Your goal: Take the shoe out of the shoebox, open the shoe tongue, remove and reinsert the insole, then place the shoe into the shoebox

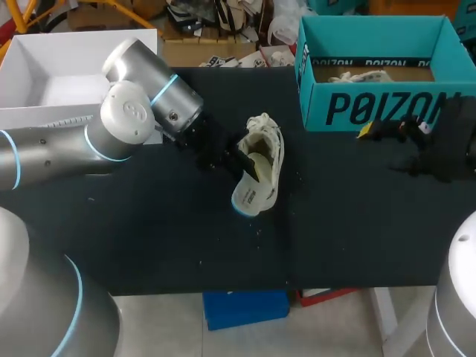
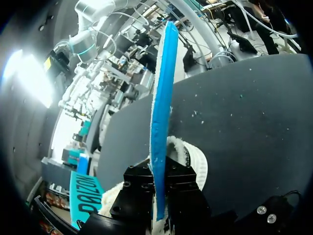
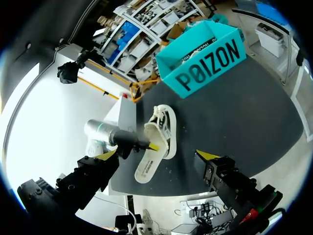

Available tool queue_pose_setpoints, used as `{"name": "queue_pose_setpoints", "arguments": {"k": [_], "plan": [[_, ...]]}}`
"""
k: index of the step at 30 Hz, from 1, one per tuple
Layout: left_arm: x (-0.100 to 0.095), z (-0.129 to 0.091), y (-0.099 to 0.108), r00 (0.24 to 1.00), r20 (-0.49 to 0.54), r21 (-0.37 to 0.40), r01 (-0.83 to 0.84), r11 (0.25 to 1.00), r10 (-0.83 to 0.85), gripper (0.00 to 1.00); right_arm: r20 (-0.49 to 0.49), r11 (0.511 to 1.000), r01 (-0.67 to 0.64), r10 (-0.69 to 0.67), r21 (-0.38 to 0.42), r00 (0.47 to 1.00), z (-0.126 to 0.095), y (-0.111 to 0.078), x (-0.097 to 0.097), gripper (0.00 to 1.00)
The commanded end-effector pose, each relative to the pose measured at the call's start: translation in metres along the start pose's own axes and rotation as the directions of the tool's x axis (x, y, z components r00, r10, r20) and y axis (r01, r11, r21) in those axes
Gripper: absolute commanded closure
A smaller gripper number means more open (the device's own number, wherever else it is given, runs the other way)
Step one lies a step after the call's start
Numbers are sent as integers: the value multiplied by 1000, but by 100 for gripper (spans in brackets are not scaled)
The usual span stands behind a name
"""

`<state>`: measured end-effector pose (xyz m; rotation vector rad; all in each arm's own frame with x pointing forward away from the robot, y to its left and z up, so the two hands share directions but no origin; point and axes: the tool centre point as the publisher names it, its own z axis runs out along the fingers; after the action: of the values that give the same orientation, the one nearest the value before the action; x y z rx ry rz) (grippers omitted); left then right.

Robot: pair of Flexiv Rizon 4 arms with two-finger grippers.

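Note:
A white shoe [image 1: 268, 145] stands upright in the middle of the black table [image 1: 149, 230]. My left gripper [image 1: 239, 160] comes in from the left and is shut on the insole [image 1: 253, 195], white with a blue edge, which sticks out of the shoe's opening toward the table's front. In the left wrist view the insole [image 2: 159, 122] stands edge-on between the fingers, with the shoe [image 2: 194, 159] just under it. My right gripper [image 1: 387, 149] is open in front of the teal shoebox [image 1: 372, 104], well apart from the shoe [image 3: 165, 122] and the insole [image 3: 146, 169].
The open shoebox [image 3: 205, 54] stands at the back right with another white shoe [image 1: 361, 76] inside. A white box [image 1: 44, 74] sits at the back left behind my left arm. Bare table lies in front of the shoe and to its right.

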<state>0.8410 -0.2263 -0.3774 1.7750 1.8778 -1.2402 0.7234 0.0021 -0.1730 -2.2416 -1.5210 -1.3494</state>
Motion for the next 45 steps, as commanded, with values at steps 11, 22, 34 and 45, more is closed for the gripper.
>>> {"name": "queue_pose_setpoints", "arguments": {"k": [11,22,34,45], "plan": [[3,-4,22,999,-27,-48,28,998,-30,81,1,1000,-1,1,0,1000,1,0,1,0],[-1,-21,-9,999,-31,-61,-35,998,33,59,1,1000,-1,1,0,1000,1,0,1,0],[7,-22,-37,996,-45,-42,-77,996,75,60,1,1000,-1,1,0,1000,1,0,1,0],[6,-8,-54,991,-57,14,-123,992,123,66,1,1000,-1,1,0,1000,1,0,1,0]]}}
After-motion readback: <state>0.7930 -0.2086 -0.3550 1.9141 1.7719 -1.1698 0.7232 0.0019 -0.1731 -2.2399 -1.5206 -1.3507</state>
